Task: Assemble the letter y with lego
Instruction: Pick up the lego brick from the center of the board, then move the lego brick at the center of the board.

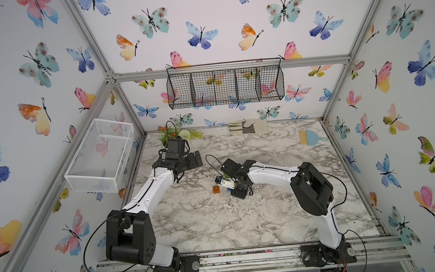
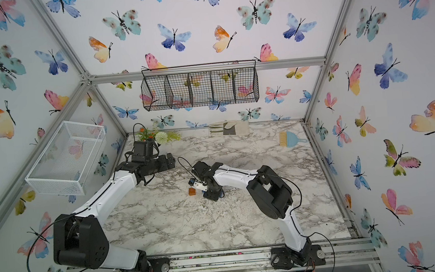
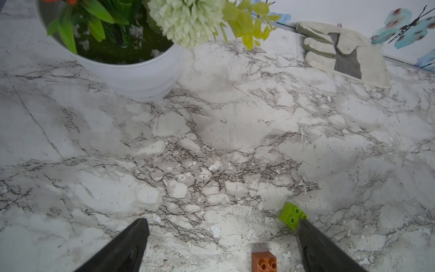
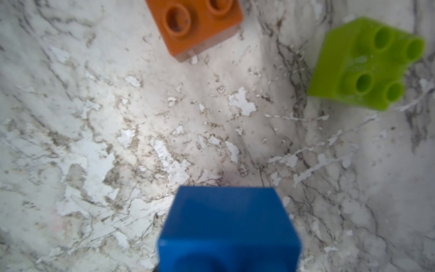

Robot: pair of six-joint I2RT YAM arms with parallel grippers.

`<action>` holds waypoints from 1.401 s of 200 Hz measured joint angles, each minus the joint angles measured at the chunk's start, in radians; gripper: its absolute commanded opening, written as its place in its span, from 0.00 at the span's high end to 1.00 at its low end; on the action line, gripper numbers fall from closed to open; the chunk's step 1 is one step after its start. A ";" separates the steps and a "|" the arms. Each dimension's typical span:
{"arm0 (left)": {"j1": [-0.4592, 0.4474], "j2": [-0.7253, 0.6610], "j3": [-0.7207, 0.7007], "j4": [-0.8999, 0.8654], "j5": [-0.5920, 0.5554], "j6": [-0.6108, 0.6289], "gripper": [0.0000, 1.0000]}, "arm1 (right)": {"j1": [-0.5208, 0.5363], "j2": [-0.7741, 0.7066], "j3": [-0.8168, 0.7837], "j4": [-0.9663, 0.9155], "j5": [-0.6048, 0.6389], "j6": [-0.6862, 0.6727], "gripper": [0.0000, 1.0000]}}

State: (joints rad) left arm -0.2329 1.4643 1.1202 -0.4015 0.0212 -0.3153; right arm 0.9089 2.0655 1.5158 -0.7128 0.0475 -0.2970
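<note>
We see a robotics lab test cell rather than a lived-in room: an aluminium frame (image 1: 316, 61) boxes in a marble-patterned tabletop (image 1: 218, 227), and a left arm (image 1: 146, 190) and a right arm (image 1: 272, 174) are mounted on a metal rail (image 1: 247, 257) along its front edge. The butterfly wallpaper (image 1: 254, 14), black wire basket (image 1: 225, 87), white mesh basket (image 1: 90, 182), potted plant (image 3: 131, 77), work glove (image 3: 341, 51) and small brush (image 1: 309, 137) look to us like staged props.

You are viewing the left arm (image 1: 148, 187) and right arm (image 1: 270, 175): both are wearing white shells dotted with small dark screws, joined by bulky black joint housings (image 1: 128, 236). Thin black cables (image 1: 83, 256) are looping out above the aluminium rail (image 1: 247, 260), where black base plates (image 1: 185, 264) are anchoring them. Dark wedge-shaped fingers (image 3: 122, 249) are tipping the left gripper (image 3: 222, 221).
</note>
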 measured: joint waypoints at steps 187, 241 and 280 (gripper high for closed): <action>-0.344 0.434 0.088 0.092 0.001 0.028 0.40 | -0.264 -0.343 -0.114 0.042 0.143 0.263 0.74; -0.345 0.457 0.088 0.113 -0.019 0.040 0.39 | -0.264 -0.343 -0.114 0.043 0.116 0.264 0.74; -0.345 0.468 0.095 0.133 -0.021 0.048 0.55 | -0.264 -0.343 -0.114 0.043 0.105 0.264 0.73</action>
State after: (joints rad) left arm -0.5781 1.9320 1.2156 -0.2687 -0.0002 -0.2676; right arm 0.6449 1.7222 1.4014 -0.6697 0.1520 -0.0334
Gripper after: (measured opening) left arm 0.533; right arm 0.349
